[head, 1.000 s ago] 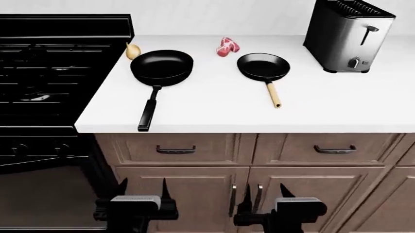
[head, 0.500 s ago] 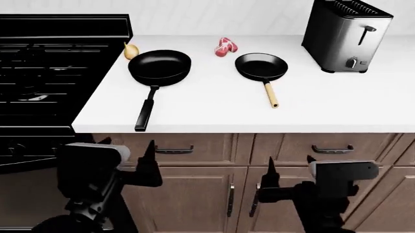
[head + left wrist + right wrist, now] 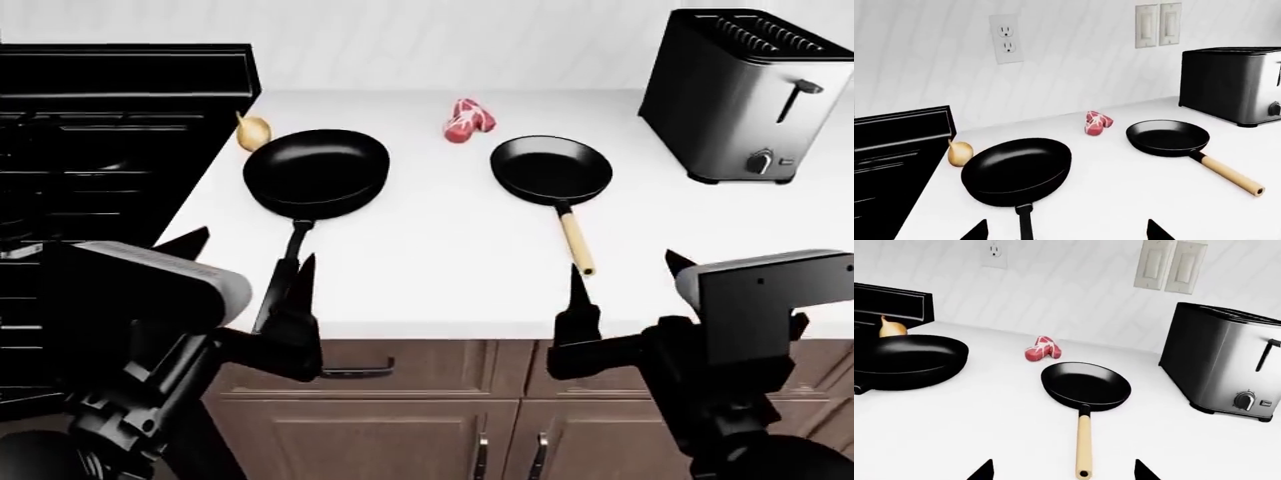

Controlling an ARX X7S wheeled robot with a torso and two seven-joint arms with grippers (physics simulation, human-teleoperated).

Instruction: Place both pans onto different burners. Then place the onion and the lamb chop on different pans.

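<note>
A: So what are we looking at, room-wise?

B: We've got a white countertop (image 3: 427, 260) over brown wood cabinets (image 3: 400, 440) with dark handles. Behind it, a white paneled wall (image 3: 1074, 60).

A: Anything on that wall?

B: We see 1 outlet (image 3: 1006, 38) and a double light switch (image 3: 1158, 24). A shiny steel toaster (image 3: 747, 95) sits at the counter's far end. Lighting's flat and even.
</note>
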